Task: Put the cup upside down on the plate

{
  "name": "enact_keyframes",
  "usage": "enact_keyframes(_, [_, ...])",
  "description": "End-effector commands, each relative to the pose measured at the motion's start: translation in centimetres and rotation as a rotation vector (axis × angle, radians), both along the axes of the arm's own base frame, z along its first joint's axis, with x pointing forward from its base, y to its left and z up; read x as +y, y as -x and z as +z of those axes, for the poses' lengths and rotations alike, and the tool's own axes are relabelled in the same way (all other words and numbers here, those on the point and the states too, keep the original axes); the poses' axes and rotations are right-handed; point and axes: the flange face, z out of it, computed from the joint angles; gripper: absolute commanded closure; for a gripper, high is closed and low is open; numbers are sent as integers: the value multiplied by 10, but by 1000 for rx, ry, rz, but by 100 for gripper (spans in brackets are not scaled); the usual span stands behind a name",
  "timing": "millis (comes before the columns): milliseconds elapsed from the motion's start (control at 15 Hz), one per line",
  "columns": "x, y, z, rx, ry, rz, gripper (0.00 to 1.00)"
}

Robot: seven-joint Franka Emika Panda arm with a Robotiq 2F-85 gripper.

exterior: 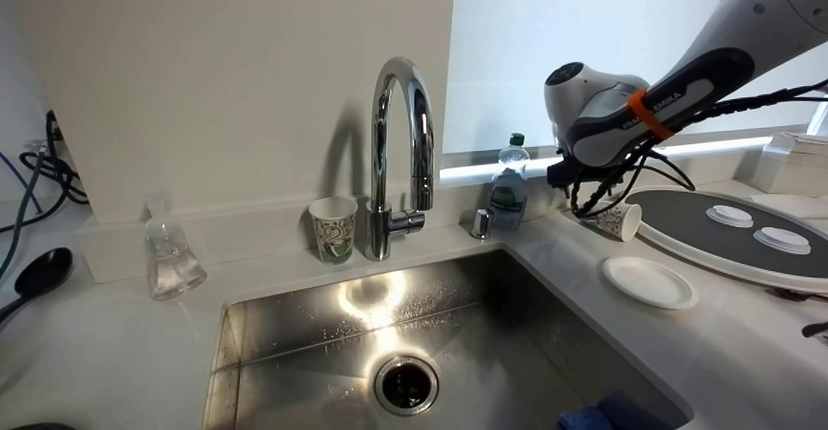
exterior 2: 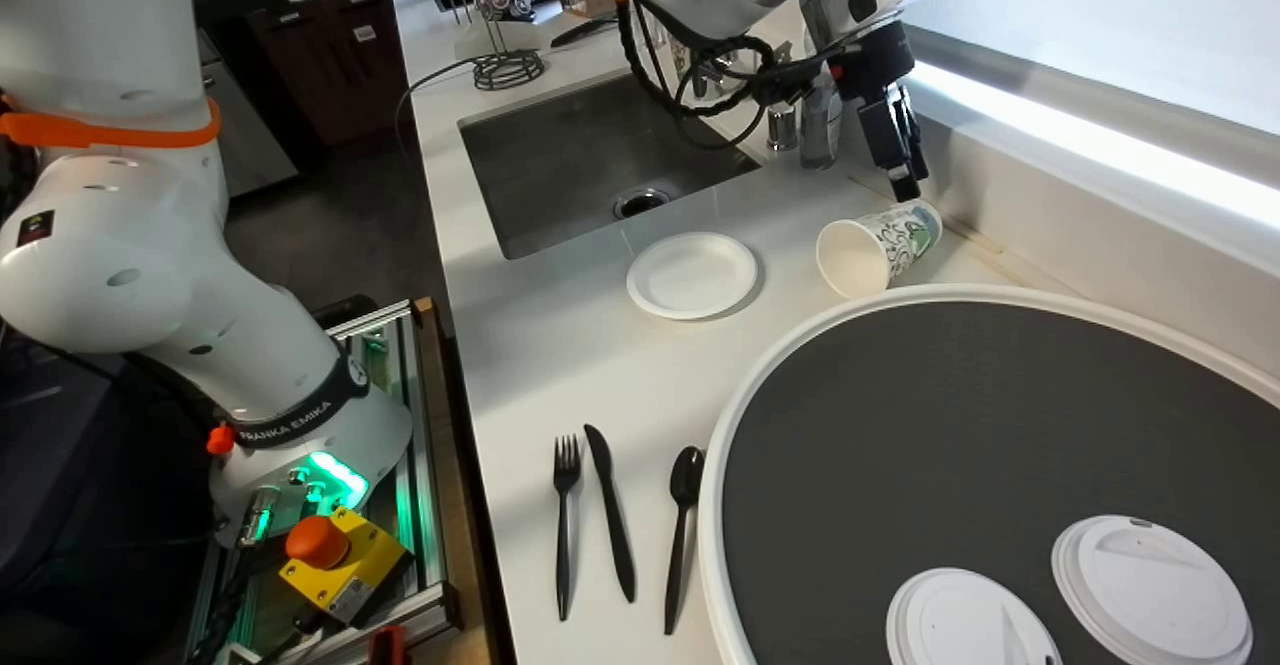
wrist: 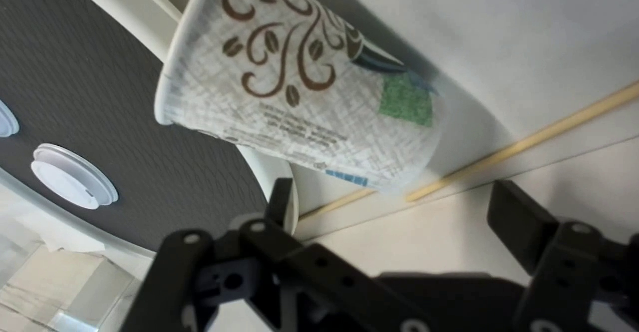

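The cup (exterior: 620, 222) is a whitish paper cup with brown swirls and a green patch, lying on its side on the counter. It also shows in an exterior view (exterior 2: 888, 243), its mouth facing away from the back wall. In the wrist view the cup (wrist: 299, 72) lies just beyond the fingertips, its base nearest. My gripper (wrist: 394, 207) is open with nothing between the fingers. In an exterior view the gripper (exterior 2: 908, 183) is just above the cup's base end; contact cannot be told. The plate (exterior 2: 692, 275), a small white saucer, lies flat beside the sink, also in an exterior view (exterior: 650, 282).
A large dark-topped disc with a white rim (exterior 2: 760, 375) lies close to the cup, bearing white lids (exterior 2: 1150, 585). The back wall (exterior 2: 1080, 195) is behind the cup. A soap bottle (exterior: 509, 191), faucet (exterior: 380, 158), upright patterned cup (exterior: 334, 226), sink (exterior: 310, 326) and black cutlery (exterior 2: 612, 515) are around.
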Motion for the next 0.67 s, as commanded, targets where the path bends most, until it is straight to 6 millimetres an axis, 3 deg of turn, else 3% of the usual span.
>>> enact_keyframes(0, [-2, -6, -9, 41, 66, 25, 0])
enact_keyframes(333, [-4, -7, -16, 76, 102, 46, 1])
enact_keyframes(533, [-5, -6, -17, 96, 117, 48, 12])
enact_keyframes(600, [-5, -6, -17, 101, 121, 51, 10])
